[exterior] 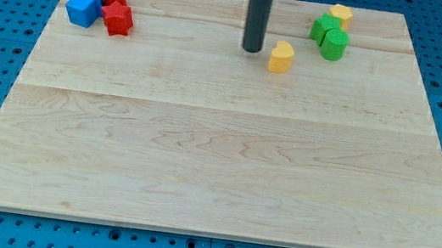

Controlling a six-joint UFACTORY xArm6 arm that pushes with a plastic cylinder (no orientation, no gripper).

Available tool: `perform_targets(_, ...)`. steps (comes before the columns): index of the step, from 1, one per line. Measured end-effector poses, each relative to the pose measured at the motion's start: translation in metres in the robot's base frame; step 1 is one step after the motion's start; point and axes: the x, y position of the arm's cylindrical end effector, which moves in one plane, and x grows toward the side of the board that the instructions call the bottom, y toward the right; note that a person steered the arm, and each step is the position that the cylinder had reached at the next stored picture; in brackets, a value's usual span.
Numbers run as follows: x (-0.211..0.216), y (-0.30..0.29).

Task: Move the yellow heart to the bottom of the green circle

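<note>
A: Tip [253, 50] position? Fingers?
B: Upper centre, just left of yellow heart [280, 56]; placed for a rightward push. No fingers fitted.
A: Target?
B: Below green circle [333, 45], upper right.

My tip [252, 49] sits just left of the yellow heart [280, 56] — small gap. Open board runs between heart and green circle [334, 45]. Behind the circle crowd a green block [323, 28] and yellow block [340, 15] — tight there.
</note>
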Motion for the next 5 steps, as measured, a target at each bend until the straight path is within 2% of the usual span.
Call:
perform_targets(2,0.021,0.056)
perform_targets(3,0.013,0.065)
perform_targets(5,0.011,0.122)
